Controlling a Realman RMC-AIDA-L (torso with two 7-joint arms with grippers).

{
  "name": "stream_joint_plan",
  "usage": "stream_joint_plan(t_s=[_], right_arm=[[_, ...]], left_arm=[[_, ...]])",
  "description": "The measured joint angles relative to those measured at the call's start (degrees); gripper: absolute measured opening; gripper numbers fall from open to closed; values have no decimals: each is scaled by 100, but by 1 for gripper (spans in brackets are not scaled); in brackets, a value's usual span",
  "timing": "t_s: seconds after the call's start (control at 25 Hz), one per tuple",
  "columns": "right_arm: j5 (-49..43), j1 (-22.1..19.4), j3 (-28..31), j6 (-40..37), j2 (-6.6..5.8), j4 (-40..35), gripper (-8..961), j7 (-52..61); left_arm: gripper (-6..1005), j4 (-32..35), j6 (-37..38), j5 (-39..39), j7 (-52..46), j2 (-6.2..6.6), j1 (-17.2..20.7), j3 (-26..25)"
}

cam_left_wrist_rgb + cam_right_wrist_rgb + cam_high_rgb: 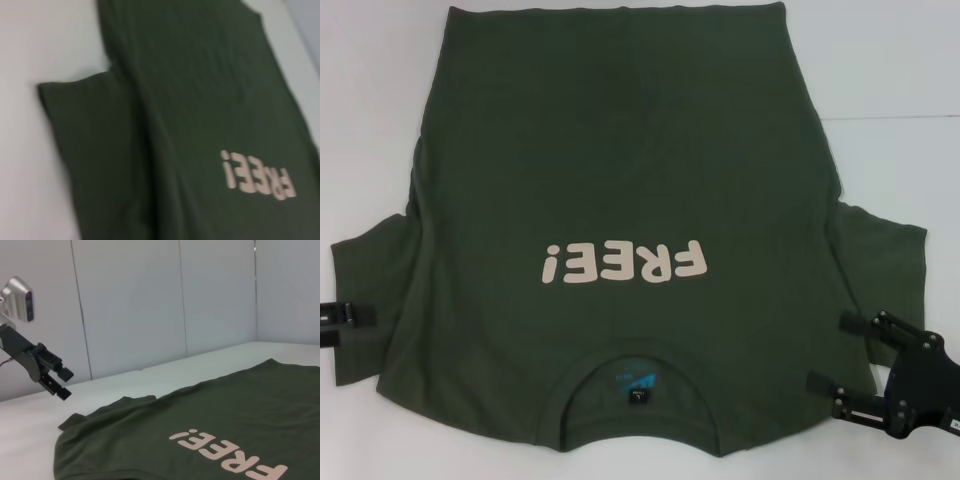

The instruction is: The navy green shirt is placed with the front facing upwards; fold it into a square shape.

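While navy green shirt (620,200) lies between grippers

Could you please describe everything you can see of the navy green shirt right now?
The navy green shirt is a dark olive short-sleeved tee of soft, cotton-like knit, spread flat and unfolded on the white table, front up. Cream "FREE!" lettering crosses the chest. Its ribbed round collar, with a blue neck label, lies nearest the robot, hem farthest. The left gripper sits at the left sleeve's edge; the right gripper, open, hovers at the right sleeve.
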Motion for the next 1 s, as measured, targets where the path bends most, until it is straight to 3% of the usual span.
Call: stream_joint_plan(t_s=[0.28, 0.68, 1.0], right_arm=[[15, -2, 2, -63, 0, -19, 920, 43], [20, -2, 2, -64, 0, -27, 919, 68], [20, 1, 2, -58, 0, -27, 919, 70]], left_arm=[[841, 16, -442, 479, -78, 45, -128, 168], [842, -93, -998, 585, -46, -83, -89, 502], [842, -256, -1241, 606, -46, -108, -91, 539]])
